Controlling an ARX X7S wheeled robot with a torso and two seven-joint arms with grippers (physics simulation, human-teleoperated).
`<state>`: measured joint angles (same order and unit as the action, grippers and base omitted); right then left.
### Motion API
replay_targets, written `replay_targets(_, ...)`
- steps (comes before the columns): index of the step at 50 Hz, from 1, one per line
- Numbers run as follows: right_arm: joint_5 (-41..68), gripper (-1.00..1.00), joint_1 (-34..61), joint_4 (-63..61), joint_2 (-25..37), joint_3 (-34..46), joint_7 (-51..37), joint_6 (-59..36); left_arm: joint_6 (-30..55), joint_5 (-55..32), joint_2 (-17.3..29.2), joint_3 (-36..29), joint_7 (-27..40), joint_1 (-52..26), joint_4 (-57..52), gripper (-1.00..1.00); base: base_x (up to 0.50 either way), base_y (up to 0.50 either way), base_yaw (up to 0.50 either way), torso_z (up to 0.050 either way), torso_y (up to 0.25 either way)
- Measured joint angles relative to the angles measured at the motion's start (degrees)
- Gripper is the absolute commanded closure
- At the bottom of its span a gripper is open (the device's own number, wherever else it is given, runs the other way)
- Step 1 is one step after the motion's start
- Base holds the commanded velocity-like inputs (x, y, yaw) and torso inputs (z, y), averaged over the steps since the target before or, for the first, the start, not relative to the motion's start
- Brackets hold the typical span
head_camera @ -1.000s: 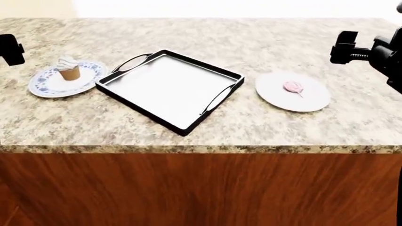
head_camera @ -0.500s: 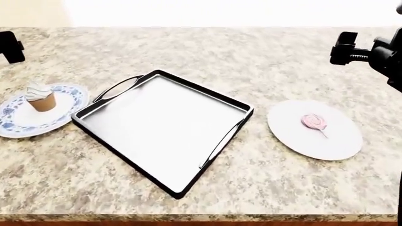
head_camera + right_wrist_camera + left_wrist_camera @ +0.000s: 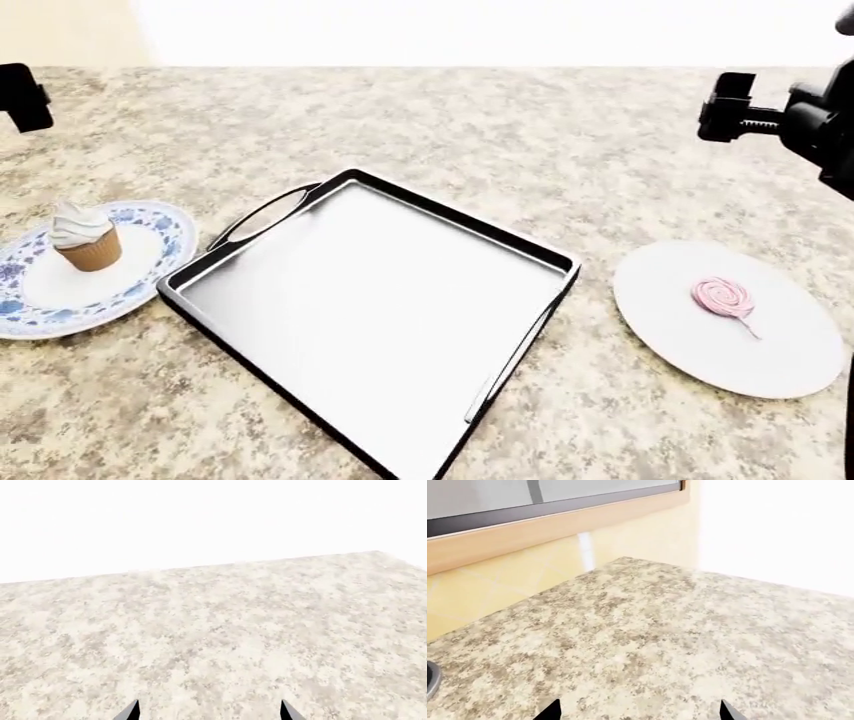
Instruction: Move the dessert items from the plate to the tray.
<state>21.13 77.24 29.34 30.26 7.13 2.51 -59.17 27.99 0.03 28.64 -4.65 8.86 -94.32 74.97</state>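
On the speckled granite table (image 3: 441,120), the black rectangular tray (image 3: 254,322) lies between the frosted cupcake (image 3: 86,236) and pink spiral lollipop (image 3: 723,297). Both tools, left tool (image 3: 637,711) and right tool (image 3: 208,711), stand spread, holding nothing.

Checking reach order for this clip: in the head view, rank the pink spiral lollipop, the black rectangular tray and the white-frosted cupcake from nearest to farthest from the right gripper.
1. Pink spiral lollipop, on the plain white plate on the same side as the right gripper.
2. Black rectangular tray, in the middle of the counter.
3. White-frosted cupcake, on the blue-patterned plate at the far left side.
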Motion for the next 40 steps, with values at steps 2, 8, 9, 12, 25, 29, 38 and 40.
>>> replay_targets(2,0.03,-1.0,-0.12,0.1,0.12,0.53,0.42,-0.72,0.02,0.03,-0.15,-0.16,-0.5,0.02,0.0,-1.0,0.0,0.0,0.0,0.0,0.0)
replay_targets(8,0.59,-1.0,-0.07,2.06,0.61,3.02,2.82,-5.37,0.08,0.03,-0.52,-0.54,-1.75,0.01,0.01,-1.0,0.0,0.0,0.0,0.0,0.0)
replay_targets(9,0.77,-1.0,-0.04,2.35,0.74,3.44,3.35,-6.29,0.09,0.02,-0.55,-0.58,-1.88,0.01,0.01,-1.0,0.0,0.0,0.0,0.0,0.0)
replay_targets(12,1.47,-1.0,0.05,2.85,1.21,4.71,5.08,-9.09,0.14,-0.01,-0.61,-0.68,-2.16,-0.02,0.01,-1.0,0.0,0.0,0.0,0.0,0.0)
replay_targets(25,4.83,-1.0,-0.94,-1.86,5.0,8.71,10.13,-20.2,0.47,-0.08,-0.55,-0.73,-2.98,-0.26,0.01,-1.0,0.0,0.0,0.0,0.0,0.0)
replay_targets(29,5.44,-1.0,-1.56,-2.57,5.78,9.5,10.96,-21.73,0.54,-0.08,-0.53,-0.7,-3.11,-0.29,0.01,-1.0,0.0,0.0,0.0,0.0,0.0)
replay_targets(38,5.97,-1.0,-2.97,-1.59,6.63,11.19,12.72,-21.88,0.61,-0.08,-0.45,-0.62,-3.25,-0.31,0.01,-1.0,0.0,0.0,0.0,0.0,0.0)
replay_targets(40,6.06,-1.0,-3.26,-1.47,6.78,11.61,13.08,-21.87,0.61,-0.07,-0.42,-0.61,-3.26,-0.31,0.02,-1.0,0.0,0.0,0.0,0.0,0.0)
